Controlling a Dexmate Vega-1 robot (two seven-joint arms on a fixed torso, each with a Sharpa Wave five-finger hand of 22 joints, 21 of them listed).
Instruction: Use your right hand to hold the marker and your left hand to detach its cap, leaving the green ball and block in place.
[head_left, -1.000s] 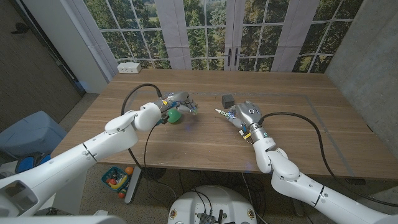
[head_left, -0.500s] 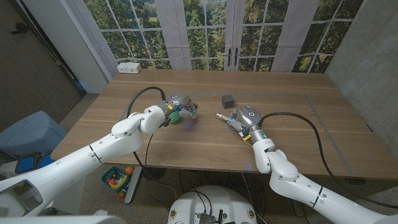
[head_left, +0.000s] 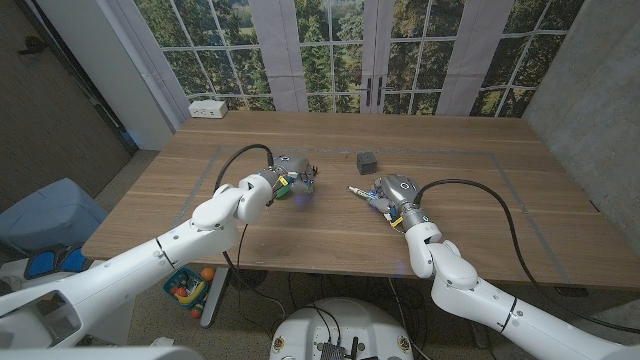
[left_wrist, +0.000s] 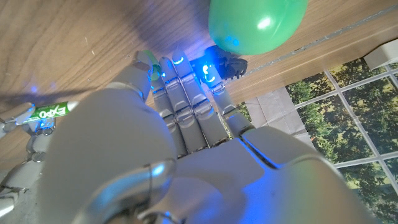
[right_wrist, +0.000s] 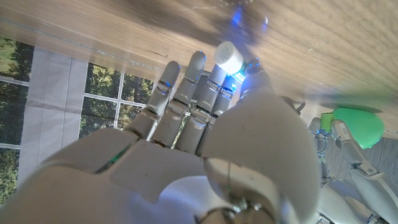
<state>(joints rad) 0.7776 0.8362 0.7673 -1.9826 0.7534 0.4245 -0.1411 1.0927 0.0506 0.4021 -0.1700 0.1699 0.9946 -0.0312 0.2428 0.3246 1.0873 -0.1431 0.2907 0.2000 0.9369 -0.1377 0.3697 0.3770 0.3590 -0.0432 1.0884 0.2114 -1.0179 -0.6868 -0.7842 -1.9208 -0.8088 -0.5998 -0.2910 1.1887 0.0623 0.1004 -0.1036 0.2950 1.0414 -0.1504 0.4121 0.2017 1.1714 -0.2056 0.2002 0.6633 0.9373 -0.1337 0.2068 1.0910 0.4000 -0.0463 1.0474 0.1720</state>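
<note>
marker in right hand, left wrist view reads EXPO

One marker, one green ball, one dark block, two robot hands.

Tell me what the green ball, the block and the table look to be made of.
Green ball: smooth, glossy, likely plastic or rubber; it shows a bright highlight. Block: dark grey, matte; material unclear. Table: wood or wood veneer, satin finish, visible grain.
</note>
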